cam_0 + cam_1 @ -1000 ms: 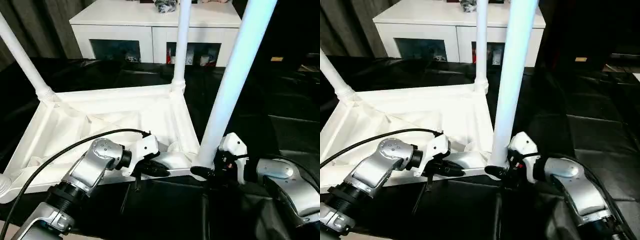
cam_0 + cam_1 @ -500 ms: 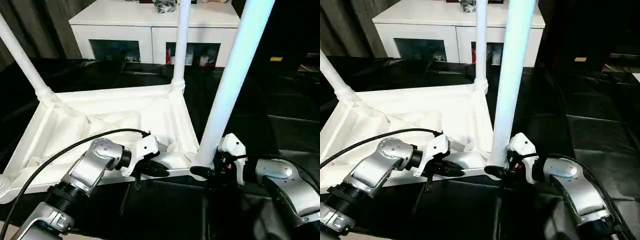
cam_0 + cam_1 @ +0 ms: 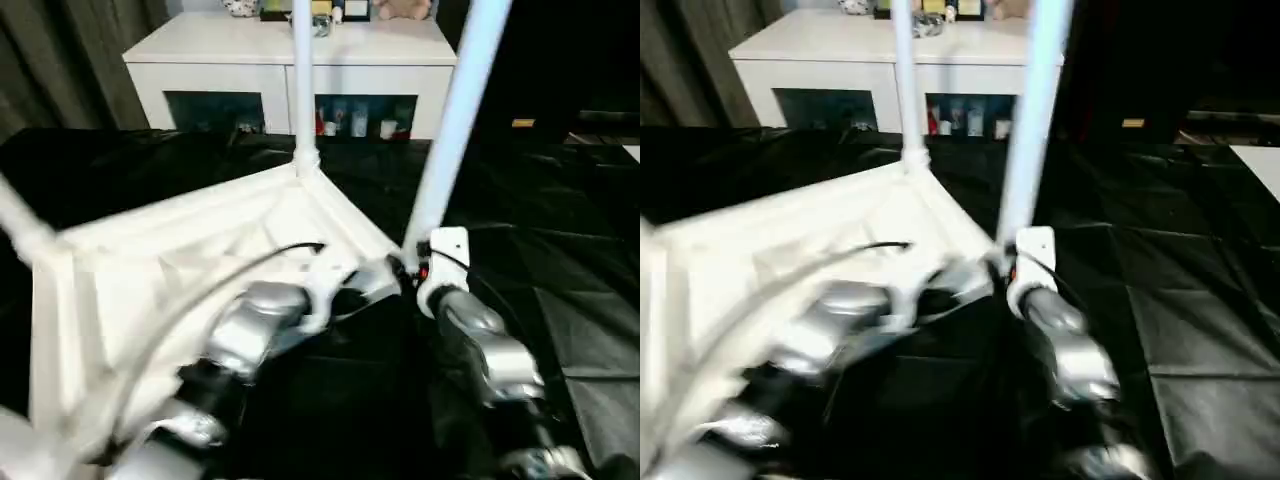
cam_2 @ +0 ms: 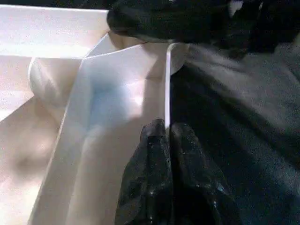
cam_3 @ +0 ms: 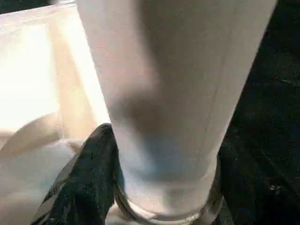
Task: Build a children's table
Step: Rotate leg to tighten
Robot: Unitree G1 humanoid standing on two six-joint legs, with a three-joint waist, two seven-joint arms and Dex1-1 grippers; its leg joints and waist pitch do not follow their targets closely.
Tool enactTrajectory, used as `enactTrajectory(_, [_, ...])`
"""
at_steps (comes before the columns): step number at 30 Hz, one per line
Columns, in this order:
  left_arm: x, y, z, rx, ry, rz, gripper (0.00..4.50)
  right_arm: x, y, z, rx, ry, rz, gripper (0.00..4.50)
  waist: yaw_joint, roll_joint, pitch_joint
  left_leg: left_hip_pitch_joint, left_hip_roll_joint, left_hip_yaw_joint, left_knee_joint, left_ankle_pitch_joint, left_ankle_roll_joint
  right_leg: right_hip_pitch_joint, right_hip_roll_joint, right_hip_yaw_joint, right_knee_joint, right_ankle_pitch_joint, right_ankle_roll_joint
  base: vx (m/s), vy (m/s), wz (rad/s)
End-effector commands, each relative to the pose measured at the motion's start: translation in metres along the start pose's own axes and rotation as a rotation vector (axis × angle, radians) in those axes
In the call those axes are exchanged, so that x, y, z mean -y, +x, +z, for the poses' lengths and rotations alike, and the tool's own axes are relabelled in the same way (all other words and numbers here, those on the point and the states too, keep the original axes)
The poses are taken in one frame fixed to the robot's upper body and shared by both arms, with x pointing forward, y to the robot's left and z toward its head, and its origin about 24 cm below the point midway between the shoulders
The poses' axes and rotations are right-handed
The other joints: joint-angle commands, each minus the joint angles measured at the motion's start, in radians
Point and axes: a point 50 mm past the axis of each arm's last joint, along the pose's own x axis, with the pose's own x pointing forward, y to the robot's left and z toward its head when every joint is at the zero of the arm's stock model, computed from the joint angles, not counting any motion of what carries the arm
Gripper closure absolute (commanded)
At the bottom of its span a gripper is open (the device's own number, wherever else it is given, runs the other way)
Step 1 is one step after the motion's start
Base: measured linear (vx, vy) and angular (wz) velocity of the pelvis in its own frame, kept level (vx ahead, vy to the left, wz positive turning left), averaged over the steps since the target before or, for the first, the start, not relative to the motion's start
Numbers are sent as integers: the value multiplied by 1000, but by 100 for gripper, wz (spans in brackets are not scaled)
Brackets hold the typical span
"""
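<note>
The white tabletop [image 3: 170,260] lies upside down, ribbed underside up, one corner pointing toward the far cabinet. A white leg [image 3: 302,90] stands in that far corner socket, and another leg [image 3: 18,222] rises at the left. My right gripper [image 3: 408,272] is shut on the base of a third leg [image 3: 452,120] at the near right corner; a black finger [image 5: 89,183] presses its side just above the socket ring [image 5: 164,216]. My left gripper [image 4: 168,129] is shut on the tabletop's thin rim [image 4: 167,84] beside that corner.
A white cabinet [image 3: 290,45] with glass-fronted shelves stands behind the work, small items on top. Black sheeting [image 3: 570,260] covers the surface around the tabletop. Dark curtains [image 3: 60,50] hang at the back left. A black cable [image 3: 290,250] runs along my left forearm.
The whole picture has swung and blurred, so the camera moved. Against the cabinet the tabletop looks turned, its corner now facing back. Both grippers keep their holds.
</note>
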Motion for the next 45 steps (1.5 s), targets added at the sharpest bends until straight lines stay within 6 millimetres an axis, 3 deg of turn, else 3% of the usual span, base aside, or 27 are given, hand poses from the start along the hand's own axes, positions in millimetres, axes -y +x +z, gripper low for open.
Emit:
enactTrajectory(1, [4, 8, -6, -32, 5, 35, 450, -23, 0, -27, -117, 14, 58, 185, -6, -9, -30, 3, 40, -28, -95, -386, -29, 11, -52, 36, -99, -409, -151, 0, 0, 0])
enactTrajectory(3, [3, 9, -5, -37, 16, 41, 450, -33, 2, -18, -78, 17, 115, 185, -3, -10, -30, 1, 42, -27, -96, -379, -17, 11, -54, 38, -101, -413, -140, 0, 0, 0])
enactTrajectory(5, [0, 6, -8, -54, 22, 56, 450, -35, 1, -6, 5, 4, 153, 115, -1, -11, -30, -3, 43, -27, -97, -363, -8, 13, -54, 38, -100, -403, -133, 0, 0, 0])
enactTrajectory(7, [-3, 5, -9, -59, 26, 62, 450, -34, 0, -4, 26, -28, 151, 113, -1, -11, -31, -6, 44, -26, -98, -350, -3, 15, -52, 38, -97, -383, -139, 0, 0, 0])
enactTrajectory(10, [-7, 1, -11, -64, 39, 61, 450, -28, -3, 2, 66, -70, 144, 73, 2, -11, -32, -12, 45, -27, -100, -321, 2, 19, -52, 38, -93, -349, -146, 0, 0, 0])
enactTrajectory(13, [-10, -4, -12, -61, 61, 43, 450, -17, -7, 8, 104, -147, 172, 60, 3, -10, -33, -10, 47, -24, -98, -308, 7, 18, -50, 39, -91, -313, -159, 0, 0, 0])
enactTrajectory(14, [-12, -8, -13, -61, 80, 18, 450, -10, -11, 11, 116, -189, 223, 60, 5, -11, -32, -12, 48, -23, -97, -298, 11, 20, -51, 40, -89, -291, -165, 0, 0, 0])
enactTrajectory(16, [-13, -16, -17, -79, 106, -31, 450, 0, -20, 14, 119, -244, 336, 60, 9, -3, -35, -17, 49, -24, -95, -270, 28, 29, -52, 40, -82, -235, -173, 0, 0, 0])
enactTrajectory(17, [-14, -18, -20, -95, 114, -42, 450, 4, -23, 14, 120, -258, 366, 60, 8, -7, -36, -19, 51, -24, -95, -262, 37, 31, -51, 39, -82, -219, -176, 0, 0, 0])
enactTrajectory(18, [-15, -24, -24, -124, 151, -82, 450, 10, -31, 15, 119, -293, 442, 60, 9, -6, -38, -21, 51, -23, -90, -230, 51, 34, -53, 39, -77, -182, -189, 0, 0, 0])
enactTrajectory(19, [-15, -29, -28, -139, 160, -128, 450, 15, -38, 14, 115, -332, 515, 60, 11, 2, -39, -20, 53, -22, -86, -199, 64, 31, -54, 40, -74, -132, -208, 0, 0, 0])
enactTrajectory(22, [-17, -37, -31, -139, 175, -188, 450, 23, -52, 11, 95, -384, 646, 60, 16, -1, -42, -20, 53, -18, -76, -149, 105, 38, -54, 39, -61, -23, -254, 0, 0, 0])
enactTrajectory(24, [-10, -56, -35, -132, 243, -414, 450, 36, -69, 5, 31, -420, 793, 60, 21, 1, -45, -21, 53, -21, -74, -118, 126, 43, -56, 36, -56, 17, -274, 0, 0, 0])
enactTrajectory(25, [-10, -57, -35, -134, 241, -425, 450, 37, -69, 4, 27, -420, 797, 60, 21, 2, -43, -21, 56, -21, -75, -113, 138, 42, -56, 37, -52, 31, -282, 0, 0, 0])
enactTrajectory(26, [-7, -69, -38, -152, 215, -525, 450, 42, -74, 2, -6, -420, 838, 60, 20, 2, -44, -14, 59, -19, -76, -119, 140, 38, -56, 36, -51, 32, -297, 0, 0, 0])
enactTrajectory(29, [-7, -74, -38, -161, 204, -550, 450, 45, -77, 1, -33, -425, 873, 60, 24, 3, -40, -11, 60, -17, -77, -133, 136, 34, -53, 35, -51, 8, -312, 0, 0, 0])
enactTrajectory(32, [-12, -76, -36, -165, 223, -521, 450, 45, -76, 1, -52, -424, 903, 60, 36, 1, -37, -1, 62, -14, -81, -177, 96, 29, -54, 39, -56, -69, -303, 0, 0, 0])
enactTrajectory(35, [-14, -76, -36, -162, 224, -512, 450, 43, -75, 0, -60, -409, 920, 87, 36, 0, -37, -5, 62, -15, -83, -170, 83, 33, -54, 39, -54, -69, -293, 0, 0, 0])
enactTrajectory(37, [-14, -77, -36, -160, 223, -519, 450, 43, -75, 0, -65, -400, 931, 87, 37, -2, -40, -7, 59, -15, -79, -141, 88, 36, -55, 39, -51, -39, -289, 0, 0, 0])
enactTrajectory(45, [-13, -79, -37, -167, 217, -527, 450, 44, -77, -5, -100, -394, 955, 164, 39, -1, -44, -9, 57, -15, -71, -94, 116, 38, -55, 36, -45, 7, -298, 0, 0, 0])
